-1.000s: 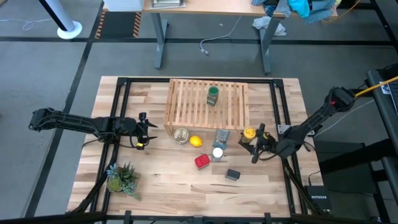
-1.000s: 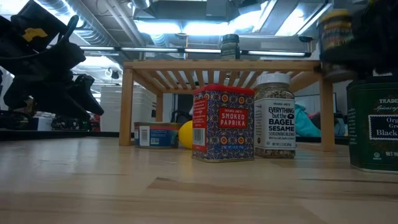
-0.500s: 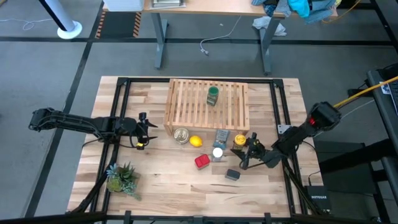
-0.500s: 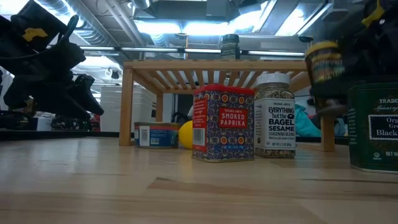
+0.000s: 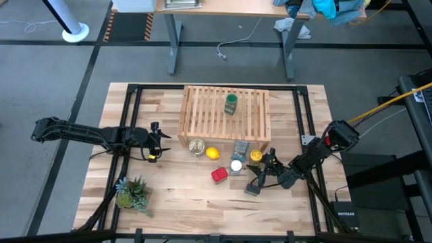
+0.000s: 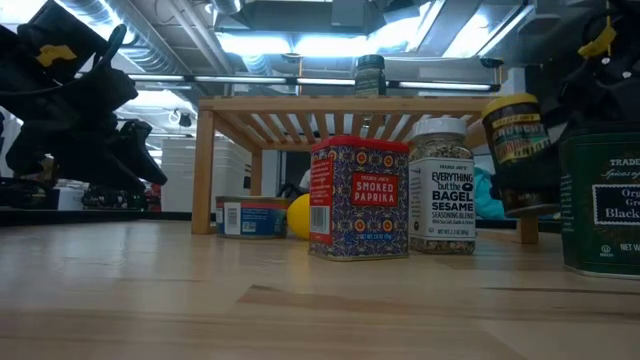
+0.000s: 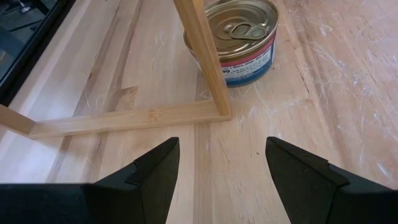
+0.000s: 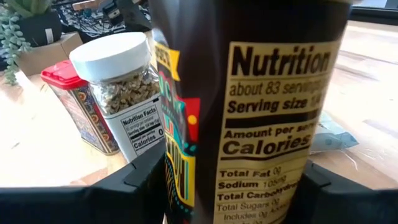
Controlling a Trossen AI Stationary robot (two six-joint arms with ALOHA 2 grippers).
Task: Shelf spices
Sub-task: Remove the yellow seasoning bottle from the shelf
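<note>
The shelf stands at the far middle of the table, and a green-lidded jar stands on its slats. In front of it, the white-lidded jar, the red tin and the dark grey tin stand on the tabletop. My right gripper is shut on the yellow-lidded jar, just right of the white-lidded jar. My left gripper waits open by the shelf's near left leg. My right gripper pinches the yellow-lidded jar's body between its two fingers, one on each side of the labelled wall. The fingers reach in from the table's right, nearly level. The jar is tilted, its lid leaning left, its bottom low over the tabletop.
A silver round tin, a lemon and a flat blue packet lie along the shelf's near edge. A small potted plant stands at the near left. Bare wood lies between the plant and the red tin.
My right gripper has come down with the yellow-lidded jar, toward the table's left and near edge. The jar has dropped from above shelf-top height to below it and has tipped, ending beside the white-lidded jar.
</note>
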